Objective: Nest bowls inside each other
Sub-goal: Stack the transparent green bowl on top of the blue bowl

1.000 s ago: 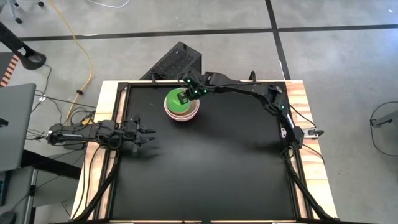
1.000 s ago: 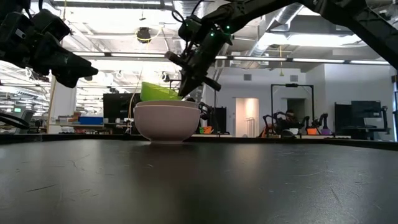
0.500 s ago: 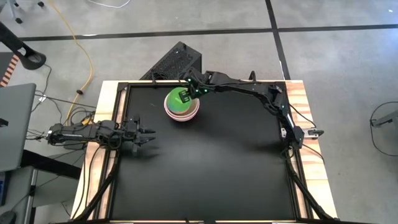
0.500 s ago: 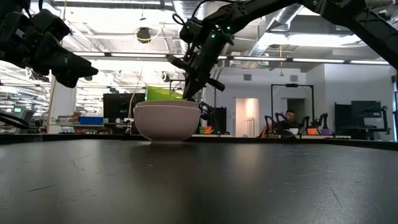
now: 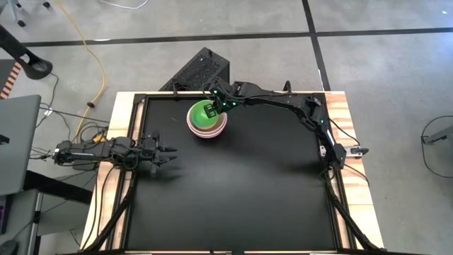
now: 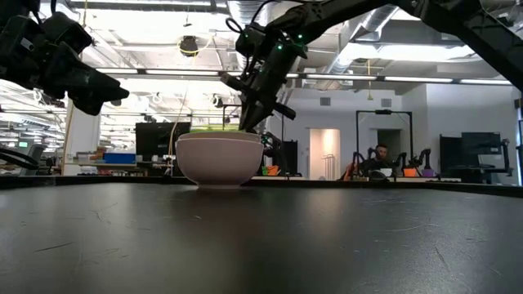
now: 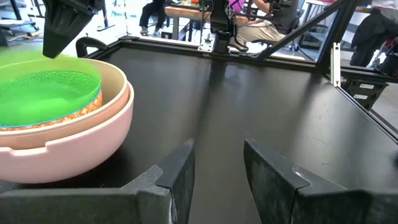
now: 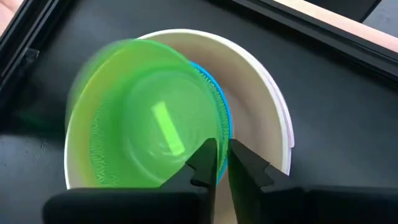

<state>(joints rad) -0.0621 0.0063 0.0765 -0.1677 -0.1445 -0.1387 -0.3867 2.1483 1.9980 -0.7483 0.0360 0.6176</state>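
Note:
The bowls stand nested at the table's far middle. The bright green bowl [image 8: 149, 130] lies innermost, over a light blue rim [image 8: 221, 106], inside a beige bowl [image 7: 115, 87] and a pink outer one [image 7: 74, 155]. In the low view only the green rim [image 6: 214, 128] shows above the stack. My right gripper [image 8: 222, 155] hangs at the green bowl's right rim, pointing slantwise down. Its fingers are a narrow gap apart and hold nothing. My left gripper [image 7: 214, 168] waits open near the table's left edge [image 5: 166, 152].
The black tabletop [image 5: 241, 191] spreads free toward the near and right edges. A black box [image 5: 202, 69] stands on the floor beyond the far edge, and a laptop [image 5: 14, 142] sits left of the table. A person [image 6: 377, 155] sits in the room behind.
The green bowl has dropped from a tilted pose well above the stack's rim down into the stack. Now it sits almost level, with only its rim showing. My right gripper has stayed at its right rim at about the same height.

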